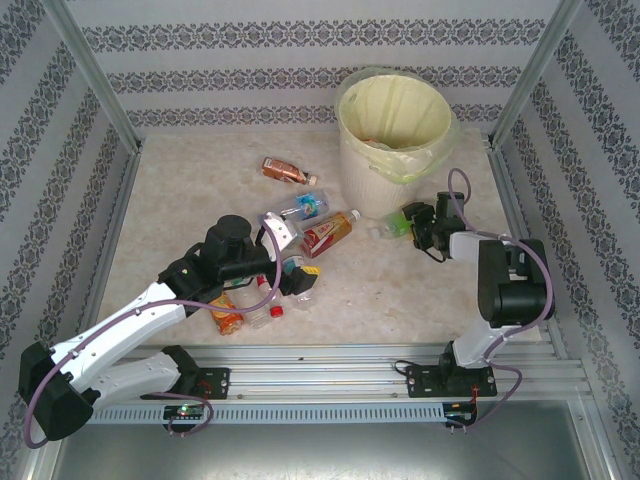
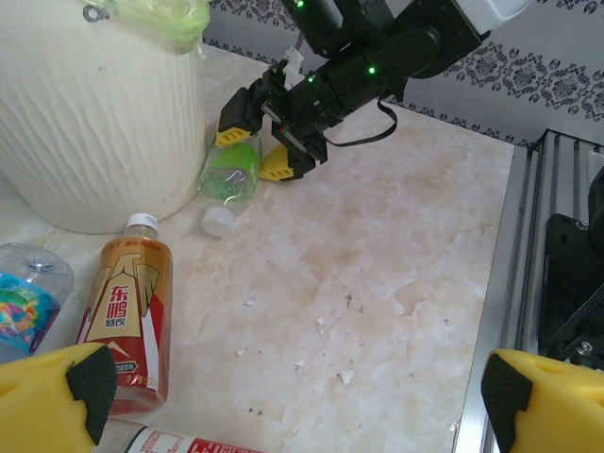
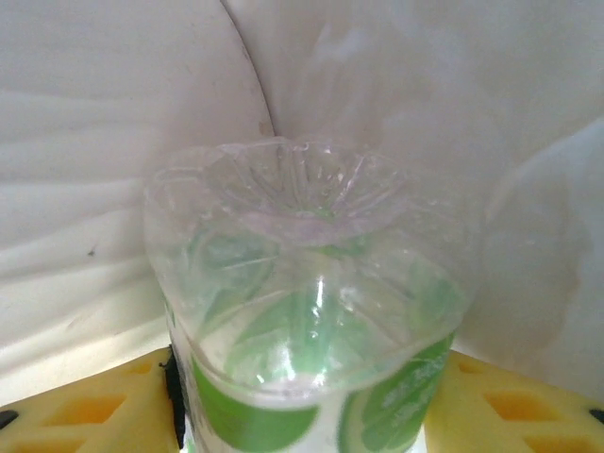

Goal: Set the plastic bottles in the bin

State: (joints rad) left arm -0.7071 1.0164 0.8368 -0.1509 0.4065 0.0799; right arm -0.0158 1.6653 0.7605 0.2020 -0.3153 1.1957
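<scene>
Clear plastic bottle with the lime-green label [image 3: 311, 311] is lying at the foot of the big round cream-white bin [image 1: 365, 175], over by the counter's far right corner. The right fingers [image 3: 85, 406] sit on either side of it, looking snug, but honestly I can't tell if they're clamped. Left fingers [image 2: 57, 392] are spread wide open above the pile of other plastic bottles [image 1: 325, 232] mid-counter.

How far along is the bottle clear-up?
Done: unclear; I cannot see any bottle inside the large round cream-white lined bin. In hand: the right gripper straddles the clear green-labelled plastic bottle lying at the bin's base; firm grip unconfirmed. The left gripper is open, empty. Left: brown-labelled bottle, blue-labelled bottle, red-labelled bottle, plus the pile near the left gripper.
</scene>
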